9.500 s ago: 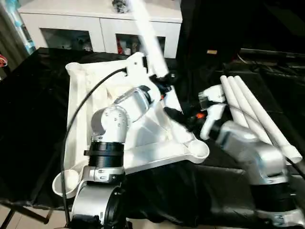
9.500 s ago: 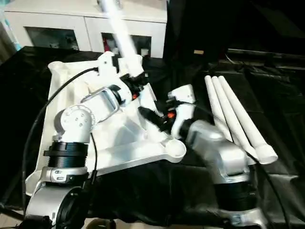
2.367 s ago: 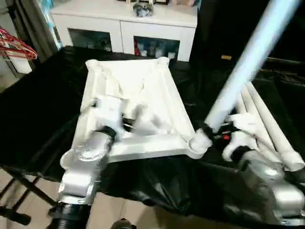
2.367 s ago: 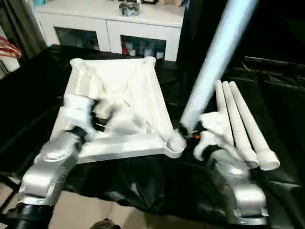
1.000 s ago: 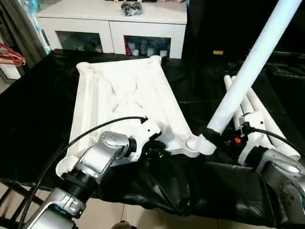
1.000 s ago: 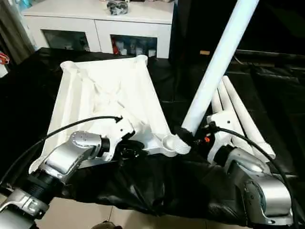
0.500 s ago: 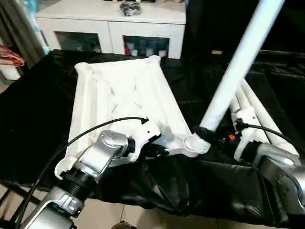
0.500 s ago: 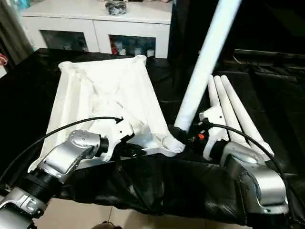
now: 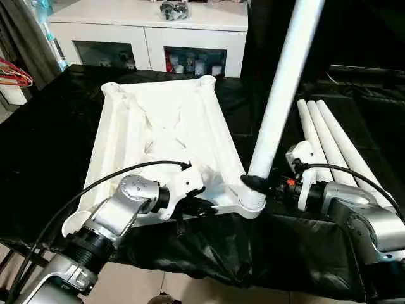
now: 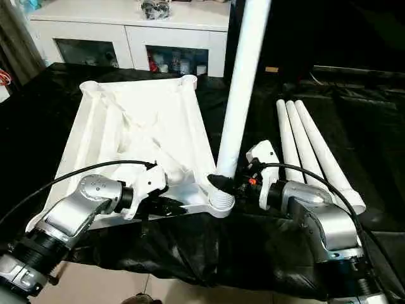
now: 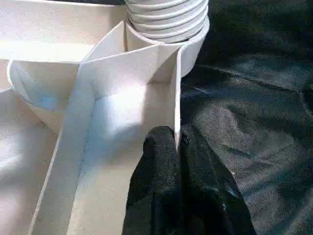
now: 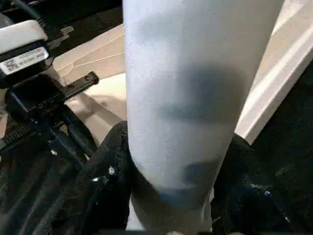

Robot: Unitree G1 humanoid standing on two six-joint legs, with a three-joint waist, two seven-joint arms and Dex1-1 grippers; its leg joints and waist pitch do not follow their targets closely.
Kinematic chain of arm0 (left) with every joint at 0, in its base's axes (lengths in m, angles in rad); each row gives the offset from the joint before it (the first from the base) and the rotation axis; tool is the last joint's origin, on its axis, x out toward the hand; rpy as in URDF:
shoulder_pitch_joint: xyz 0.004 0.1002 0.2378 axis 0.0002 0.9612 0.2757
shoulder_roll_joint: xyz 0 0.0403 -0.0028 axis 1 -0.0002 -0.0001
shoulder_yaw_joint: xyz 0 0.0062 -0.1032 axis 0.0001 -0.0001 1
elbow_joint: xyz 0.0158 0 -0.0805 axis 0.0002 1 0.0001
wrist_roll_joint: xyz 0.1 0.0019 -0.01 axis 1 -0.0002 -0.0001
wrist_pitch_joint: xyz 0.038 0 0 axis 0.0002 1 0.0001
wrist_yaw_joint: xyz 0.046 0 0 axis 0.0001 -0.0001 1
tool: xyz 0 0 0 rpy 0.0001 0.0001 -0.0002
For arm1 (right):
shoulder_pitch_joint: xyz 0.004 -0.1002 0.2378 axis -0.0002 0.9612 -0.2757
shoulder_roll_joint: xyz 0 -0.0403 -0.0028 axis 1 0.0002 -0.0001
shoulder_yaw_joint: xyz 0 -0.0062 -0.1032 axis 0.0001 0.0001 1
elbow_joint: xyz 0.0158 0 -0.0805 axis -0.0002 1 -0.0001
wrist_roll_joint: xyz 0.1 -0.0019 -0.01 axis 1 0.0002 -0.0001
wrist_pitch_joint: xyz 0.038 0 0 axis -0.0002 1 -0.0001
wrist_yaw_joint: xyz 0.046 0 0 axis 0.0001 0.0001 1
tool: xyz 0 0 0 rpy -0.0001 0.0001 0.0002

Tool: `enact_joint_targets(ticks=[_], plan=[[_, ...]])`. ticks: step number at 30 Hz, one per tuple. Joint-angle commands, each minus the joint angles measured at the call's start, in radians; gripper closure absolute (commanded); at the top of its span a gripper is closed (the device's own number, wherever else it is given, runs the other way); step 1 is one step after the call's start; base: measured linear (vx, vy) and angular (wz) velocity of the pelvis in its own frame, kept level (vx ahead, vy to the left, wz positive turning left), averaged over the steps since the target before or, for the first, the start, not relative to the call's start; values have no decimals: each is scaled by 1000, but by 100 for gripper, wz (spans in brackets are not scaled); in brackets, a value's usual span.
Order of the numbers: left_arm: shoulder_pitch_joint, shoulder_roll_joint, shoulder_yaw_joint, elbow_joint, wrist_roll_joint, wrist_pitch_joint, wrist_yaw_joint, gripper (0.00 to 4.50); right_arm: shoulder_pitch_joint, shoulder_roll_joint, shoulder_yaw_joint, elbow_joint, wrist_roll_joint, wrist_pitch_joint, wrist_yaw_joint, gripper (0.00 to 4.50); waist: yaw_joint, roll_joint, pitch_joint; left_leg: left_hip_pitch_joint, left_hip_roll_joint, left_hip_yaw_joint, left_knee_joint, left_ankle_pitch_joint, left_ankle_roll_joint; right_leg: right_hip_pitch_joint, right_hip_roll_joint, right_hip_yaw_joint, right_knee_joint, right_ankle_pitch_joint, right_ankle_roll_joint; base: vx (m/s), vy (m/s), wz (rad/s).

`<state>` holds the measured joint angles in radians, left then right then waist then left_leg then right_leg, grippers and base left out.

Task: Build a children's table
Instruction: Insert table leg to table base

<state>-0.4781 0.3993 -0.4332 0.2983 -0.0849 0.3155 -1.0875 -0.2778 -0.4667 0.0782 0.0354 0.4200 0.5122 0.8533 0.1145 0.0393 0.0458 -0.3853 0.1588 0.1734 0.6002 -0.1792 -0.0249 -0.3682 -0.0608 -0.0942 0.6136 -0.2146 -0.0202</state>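
Left eye view: a black-draped counter [image 9: 50, 145] stands before a white cabinet [image 9: 152, 28] with glass doors. On it the table top [image 9: 164, 136] lies underside up. The left gripper [image 9: 201, 206], forearm reaching in low from the near edge, has its fingers [image 11: 166, 161] pinching the top's near rim wall. The right gripper [image 9: 253, 183], wrist level, clamps its fingers [image 12: 110, 166] around an upright leg [image 9: 285, 82] seated in the near corner socket [image 9: 252, 204]. Three spare legs [image 9: 329, 142] lie just beyond the right fingers.
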Motion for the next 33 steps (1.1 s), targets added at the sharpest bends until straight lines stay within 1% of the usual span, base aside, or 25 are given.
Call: enact_joint_targets(ticks=[1, 7, 8, 10, 12, 14, 15, 16, 17, 20, 21, 22, 23, 24, 25, 27, 28, 30, 32, 33], plan=[[-3, 7, 13, -20, -17, -18, -28, 450, 1, -10, 20, 24, -17, 0, 13, 264, 5, -13, -62, 20, 87, -33, -71, -152, 48, 36, -117, 68, -71, -135, -199, 0, 0, 0], [-4, 5, 21, -12, -24, -32, -42, 450, 5, -1, 22, 47, -24, -17, 23, 264, 6, -13, -62, 18, 87, -33, -70, -146, 51, 37, -118, 68, -71, -126, -202, 0, 0, 0], [-7, 0, 27, -9, -28, -31, -41, 450, 7, 12, 8, 57, -15, -21, 14, 264, 6, -8, -62, 19, 87, -34, -70, -148, 50, 36, -117, 68, -70, -126, -203, 0, 0, 0], [-8, -1, 28, -6, -29, -31, -41, 450, 8, 20, -2, 66, -10, -23, 9, 264, 4, -9, -62, 20, 87, -33, -71, -161, 46, 35, -117, 68, -73, -135, -205, 0, 0, 0], [-14, -7, 29, 3, -26, -33, -37, 450, 19, 42, -34, 90, 12, -32, -7, 264, 4, -7, -61, 21, 86, -33, -71, -170, 42, 35, -117, 68, -74, -142, -207, 0, 0, 0], [-17, -10, 30, 10, -24, -37, -32, 450, 31, 50, -49, 101, 22, -38, -12, 264, 3, -8, -61, 19, 87, -34, -72, -177, 39, 37, -118, 68, -75, -149, -206, 0, 0, 0], [-19, -12, 31, 14, -23, -37, -30, 450, 42, 55, -55, 103, 25, -44, -16, 264, 4, -5, -61, 20, 87, -35, -73, -178, 37, 36, -117, 68, -74, -149, -204, 0, 0, 0], [-20, -13, 31, 15, -23, -37, -29, 450, 45, 56, -56, 104, 26, -46, -17, 264, 4, -6, -61, 22, 88, -34, -74, -183, 37, 34, -116, 68, -76, -152, -202, 0, 0, 0], [-26, -17, 33, 29, -18, -43, -21, 450, 69, 67, -70, 109, 33, -59, -26, 264, 4, -4, -61, 21, 88, -35, -74, -189, 34, 35, -118, 69, -76, -155, -202, 0, 0, 0], [-31, -20, 34, 38, -15, -47, -17, 450, 87, 77, -80, 114, 37, -72, -34, 264, 4, -5, -61, 21, 87, -35, -75, -197, 32, 36, -118, 68, -78, -165, -199, 0, 0, 0], [-35, -23, 38, 46, -12, -50, -12, 450, 114, 90, -90, 109, 43, -88, -29, 264, 5, -2, -60, 22, 87, -35, -74, -200, 32, 35, -120, 69, -79, -172, -198, 0, 0, 0], [-36, -23, 38, 47, -11, -50, -12, 450, 115, 90, -90, 108, 43, -89, -29, 264, 7, 1, -60, 24, 89, -34, -74, -213, 30, 32, -121, 70, -84, -185, -194, 0, 0, 0], [-40, -26, 42, 56, -7, -55, -5, 450, 139, 101, -95, 99, 43, -105, -27, 264, 6, 1, -61, 22, 88, -35, -76, -216, 28, 35, -119, 69, -82, -187, -192, 0, 0, 0], [-42, -27, 43, 59, -5, -56, -2, 450, 145, 105, -97, 98, 41, -111, -31, 264, 7, 1, -61, 22, 89, -36, -76, -217, 28, 34, -119, 69, -82, -186, -191, 0, 0, 0], [-47, -32, 45, 71, -3, -61, 4, 450, 162, 117, -107, 101, 46, -125, -44, 264, 7, 4, -60, 23, 89, -37, -78, -226, 27, 33, -119, 69, -83, -191, -187, 0, 0, 0], [-48, -33, 45, 74, -2, -62, 5, 450, 166, 120, -111, 102, 47, -129, -48, 264, 6, 2, -58, 24, 89, -37, -79, -242, 24, 32, -120, 69, -86, -213, -185, 0, 0, 0], [-52, -36, 47, 83, 0, -67, 7, 450, 176, 130, -122, 106, 44, -145, -66, 264, 6, 7, -57, 25, 87, -37, -80, -262, 18, 30, -121, 70, -91, -257, -175, 0, 0, 0], [-54, -37, 47, 88, 1, -70, 7, 450, 180, 133, -126, 108, 43, -153, -71, 264, 5, 6, -56, 25, 87, -38, -81, -276, 14, 29, -121, 70, -96, -290, -167, 0, 0, 0], [-57, -39, 47, 95, 3, -73, 5, 450, 192, 135, -126, 107, 35, -166, -75, 264, 6, 12, -56, 27, 88, -39, -82, -281, 9, 28, -121, 70, -97, -307, -157, 0, 0, 0], [-58, -39, 46, 97, 4, -74, 4, 450, 198, 133, -119, 102, 24, -173, -73, 264, 6, 9, -56, 27, 89, -39, -83, -287, 8, 26, -121, 71, -98, -304, -154, 0, 0, 0]])
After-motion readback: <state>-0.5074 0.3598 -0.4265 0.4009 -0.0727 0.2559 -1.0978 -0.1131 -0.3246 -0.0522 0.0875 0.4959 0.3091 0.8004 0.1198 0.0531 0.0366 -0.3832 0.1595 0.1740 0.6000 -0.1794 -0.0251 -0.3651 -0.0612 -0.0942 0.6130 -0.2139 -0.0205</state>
